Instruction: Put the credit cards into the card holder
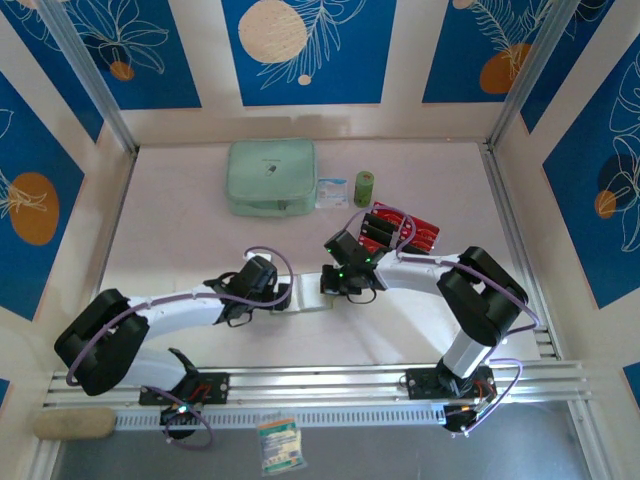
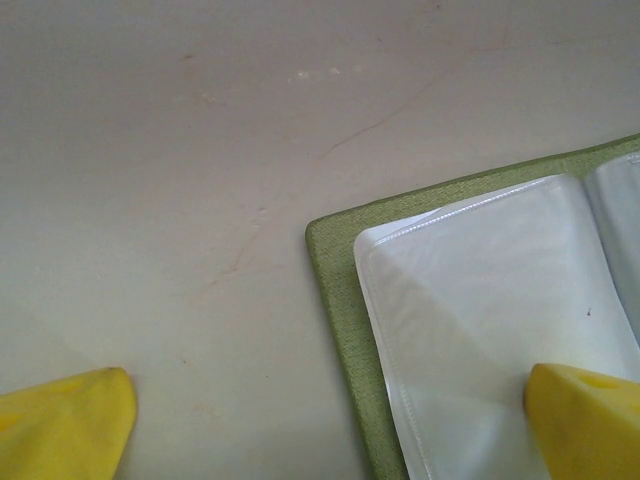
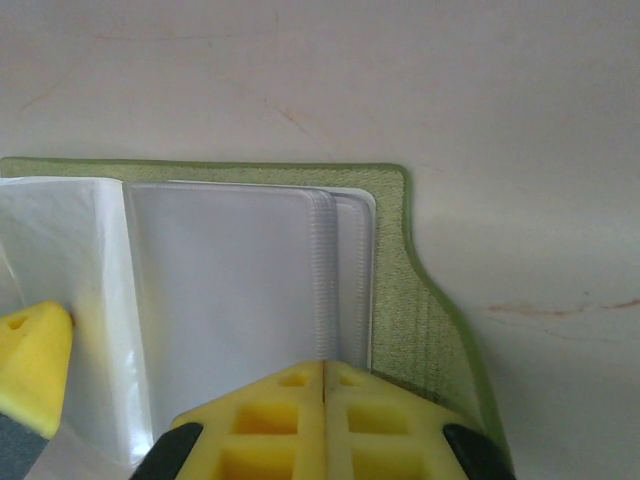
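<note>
From above, the card holder (image 1: 302, 297) lies open on the table (image 1: 180, 230), with the left gripper (image 1: 275, 293) at its left side and the right gripper (image 1: 338, 287) at its right. The credit cards (image 1: 400, 230), red and dark, sit well beyond it to the right, none of them in a jaw.

From the left wrist, the left gripper (image 2: 325, 428) is spread wide. One yellow fingertip (image 2: 585, 420) sits over the holder's clear sleeve (image 2: 480, 290), the other off its green edge over bare table.

From the right wrist, the right gripper (image 3: 325, 420) is pressed together at the holder's (image 3: 420, 300) near edge, right where the sleeve leaves (image 3: 230, 280) end. I cannot tell whether a thin leaf is caught between the fingers.

To my eye this is the preparing step: holder spread open, no card fetched. Next, I'd guess, a pocket must gape while one arm goes for a card, the other pinning the holder flat.
</note>
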Controlling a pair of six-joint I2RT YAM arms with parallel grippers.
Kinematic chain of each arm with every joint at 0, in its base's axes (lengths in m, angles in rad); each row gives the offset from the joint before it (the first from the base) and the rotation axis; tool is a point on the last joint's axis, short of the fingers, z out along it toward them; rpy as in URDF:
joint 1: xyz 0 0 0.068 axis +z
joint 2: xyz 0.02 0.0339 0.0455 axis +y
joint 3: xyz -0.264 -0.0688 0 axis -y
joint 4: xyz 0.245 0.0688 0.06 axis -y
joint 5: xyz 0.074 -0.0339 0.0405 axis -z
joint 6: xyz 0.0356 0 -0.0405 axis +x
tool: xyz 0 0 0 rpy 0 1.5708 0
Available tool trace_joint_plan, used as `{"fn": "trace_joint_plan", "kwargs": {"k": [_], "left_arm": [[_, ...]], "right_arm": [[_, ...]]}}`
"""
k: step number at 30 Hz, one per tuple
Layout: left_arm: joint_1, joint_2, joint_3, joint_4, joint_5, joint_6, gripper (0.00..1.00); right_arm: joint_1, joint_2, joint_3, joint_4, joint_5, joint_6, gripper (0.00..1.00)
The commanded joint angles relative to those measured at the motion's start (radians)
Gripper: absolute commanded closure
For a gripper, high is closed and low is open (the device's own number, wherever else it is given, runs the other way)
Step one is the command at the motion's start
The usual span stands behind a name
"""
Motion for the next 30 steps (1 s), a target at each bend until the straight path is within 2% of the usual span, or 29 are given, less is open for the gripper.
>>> {"fn": "trace_joint_plan", "kwargs": {"k": [1,5,7,10,13,16,22,25,30], "left_arm": [[0.007,0.004,-0.016,0.000,-0.008,-0.010,0.00],[0.007,-0.008,-0.007,0.001,-0.016,0.015,0.00],[0.007,-0.012,0.000,0.005,-0.015,0.029,0.00],[0.007,-0.005,0.008,0.014,-0.009,0.047,0.00],[0.008,0.005,0.014,0.020,-0.001,0.056,0.00],[0.007,0.007,0.016,0.020,0.007,0.060,0.00],[0.007,0.001,0.016,0.023,0.017,0.064,0.00],[0.007,0.005,0.023,0.020,0.022,0.070,0.00],[0.008,0.005,0.031,0.010,0.022,0.077,0.00]], "right_arm": [[-0.009,-0.043,0.022,-0.055,-0.026,-0.036,0.95],[-0.048,-0.119,0.071,-0.126,-0.017,-0.084,0.94],[-0.087,-0.149,0.104,-0.176,-0.005,-0.126,0.89],[-0.153,-0.164,0.164,-0.263,0.013,-0.211,0.77],[-0.214,-0.146,0.234,-0.357,0.035,-0.319,0.59],[-0.254,-0.099,0.305,-0.442,0.088,-0.431,0.51],[-0.260,0.029,0.429,-0.540,0.194,-0.589,0.54],[-0.242,0.083,0.468,-0.564,0.286,-0.630,0.59],[-0.223,0.132,0.492,-0.567,0.400,-0.667,0.60]]}}
